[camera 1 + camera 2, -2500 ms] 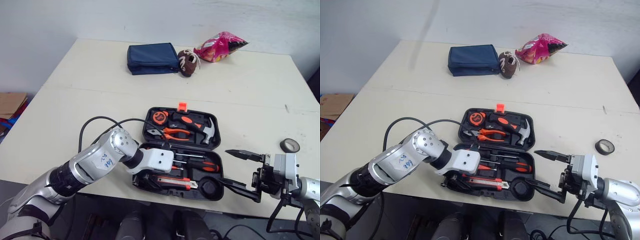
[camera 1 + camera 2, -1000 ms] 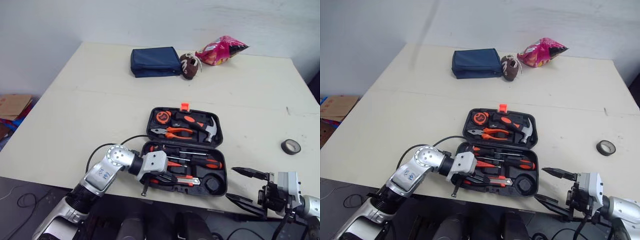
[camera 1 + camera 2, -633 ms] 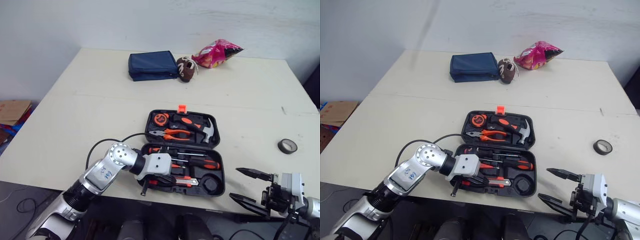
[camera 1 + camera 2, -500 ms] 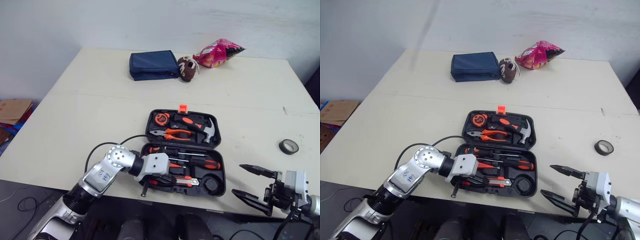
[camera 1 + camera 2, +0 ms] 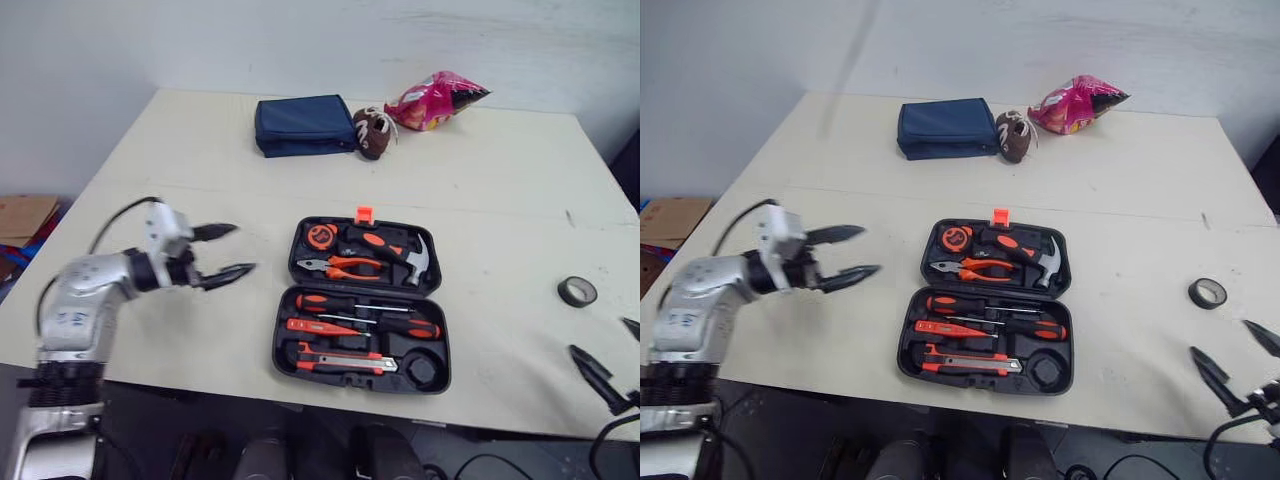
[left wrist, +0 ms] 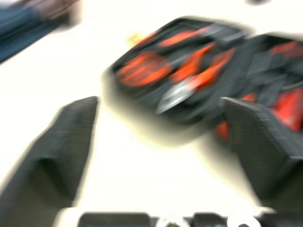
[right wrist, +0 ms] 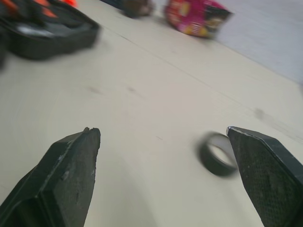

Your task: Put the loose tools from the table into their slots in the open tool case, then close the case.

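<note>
The black tool case (image 5: 432, 330) lies open in the middle of the table. Its far half holds a tape measure, pliers and a hammer (image 5: 400, 252). The near half holds screwdrivers (image 5: 385, 325), a utility knife and an empty round slot (image 5: 418, 371). A black tape roll (image 5: 577, 291) lies loose on the table to the case's right. My left gripper (image 5: 243, 248) hovers open left of the case, nothing between its fingers. My right gripper (image 5: 1220, 338) stands open near the front right corner, just short of the tape roll (image 7: 218, 153).
At the back of the table lie a blue pouch (image 5: 303, 123), a small brown shoe (image 5: 372, 132) and a pink snack bag (image 5: 435, 98). A cardboard box (image 5: 20, 215) sits on the floor to the left. The table's front edge runs close under the case.
My left gripper has pulled away from the case's front edge to the left and opened. The right gripper has shifted toward the right edge of the view.
</note>
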You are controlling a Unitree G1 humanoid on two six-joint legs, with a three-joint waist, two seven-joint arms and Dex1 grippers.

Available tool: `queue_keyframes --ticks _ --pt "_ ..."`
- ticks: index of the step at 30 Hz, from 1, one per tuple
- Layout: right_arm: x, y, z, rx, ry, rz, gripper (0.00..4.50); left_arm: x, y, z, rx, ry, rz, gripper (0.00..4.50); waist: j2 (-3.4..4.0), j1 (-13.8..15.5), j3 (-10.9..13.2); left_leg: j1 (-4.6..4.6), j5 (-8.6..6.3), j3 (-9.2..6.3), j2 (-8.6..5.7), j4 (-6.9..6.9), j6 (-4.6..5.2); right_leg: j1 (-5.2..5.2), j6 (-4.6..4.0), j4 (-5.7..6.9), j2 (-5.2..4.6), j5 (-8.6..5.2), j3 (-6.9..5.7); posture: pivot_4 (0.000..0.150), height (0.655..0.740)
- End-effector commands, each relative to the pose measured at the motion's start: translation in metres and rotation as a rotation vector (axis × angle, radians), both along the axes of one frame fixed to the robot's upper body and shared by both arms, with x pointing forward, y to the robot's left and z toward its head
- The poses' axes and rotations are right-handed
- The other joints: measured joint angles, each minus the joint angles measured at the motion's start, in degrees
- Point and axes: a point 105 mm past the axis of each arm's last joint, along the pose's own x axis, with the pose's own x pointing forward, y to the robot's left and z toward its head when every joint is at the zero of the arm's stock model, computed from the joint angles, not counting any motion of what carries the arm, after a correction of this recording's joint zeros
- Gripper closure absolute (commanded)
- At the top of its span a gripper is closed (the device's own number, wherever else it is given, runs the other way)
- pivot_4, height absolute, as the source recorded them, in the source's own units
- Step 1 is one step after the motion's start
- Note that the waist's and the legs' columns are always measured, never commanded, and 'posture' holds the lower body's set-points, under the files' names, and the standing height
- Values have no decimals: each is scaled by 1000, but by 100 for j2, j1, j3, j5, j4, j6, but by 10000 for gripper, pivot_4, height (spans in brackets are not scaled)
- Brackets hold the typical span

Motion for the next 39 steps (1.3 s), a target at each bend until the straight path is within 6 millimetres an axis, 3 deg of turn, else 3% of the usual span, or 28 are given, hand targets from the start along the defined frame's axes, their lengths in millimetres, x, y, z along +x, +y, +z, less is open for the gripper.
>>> queue_keyframes --ticks 1,2,4,6,10,14,18,22,25,27,32,39 --pt "-20 -24 5 -14 -55 -153 0 -2 38 -6 67 -26 97 428 0 -38 2 0 0 0 0 -1 -1 0 0 -1 0 0 1 1500 7400" --pt "-25 -27 4 -10 -55 -179 0 -2 45 -8 81 -28 114 428 0 -45 2 -1 -1 0 0 -2 -1 0 0 -1 -2 0 2 1500 7400" --pt "-56 -43 -11 28 -25 -319 0 -7 84 -15 97 -10 254 428 1 -49 2 0 -1 0 0 -4 -2 -1 0 -3 -6 0 2 1500 7400" --pt "-74 -48 -19 36 -4 -386 0 -10 105 -18 97 -5 337 428 -1 -44 3 0 -3 0 3 -21 -7 -9 -8 -6 -6 -4 0 1500 7400" --pt "-79 -57 -14 109 -70 -487 0 -12 112 -5 34 -47 370 428 -1 -55 4 1 14 1 -2 -58 -18 -23 -15 -14 -16 -8 -1 1500 7400" --pt "-65 -58 -5 109 -82 -506 0 -16 105 -8 23 -38 346 428 5 -102 4 8 -1 3 -15 -69 -13 -23 -6 -13 -29 7 8 1500 7400" --pt "-19 -29 26 89 -105 -302 0 -14 63 6 -29 -72 204 428 11 -161 7 3 18 3 -15 -89 -33 -37 -13 -9 -29 2 6 1500 7400" --pt "12 -28 30 148 80 -317 0 -14 27 16 -28 -85 86 428 9 -176 8 -2 45 6 -20 -84 -26 -41 -12 0 -29 3 8 1500 7400" --pt "37 6 43 96 247 -86 0 -18 -5 25 -40 -93 -44 428 12 -175 10 -3 48 5 -19 -97 -30 -46 -17 -2 -24 0 4 1500 7400" --pt "45 16 47 37 348 -2 0 -22 -23 28 -45 -89 -118 428 12 -167 12 -13 50 14 -21 -94 -26 -56 -16 -1 -23 1 8 1500 7400" --pt "62 10 53 -106 557 89 0 -40 -72 35 -18 -90 -331 428 -29 -168 36 -16 54 17 -29 -86 -18 -54 -2 -4 -20 8 12 1500 7400" --pt "91 -4 47 -135 641 148 0 -66 -119 33 -37 -63 -551 428 -40 -168 42 -28 62 22 -32 -76 -10 -53 11 -27 -16 15 12 1500 7400"
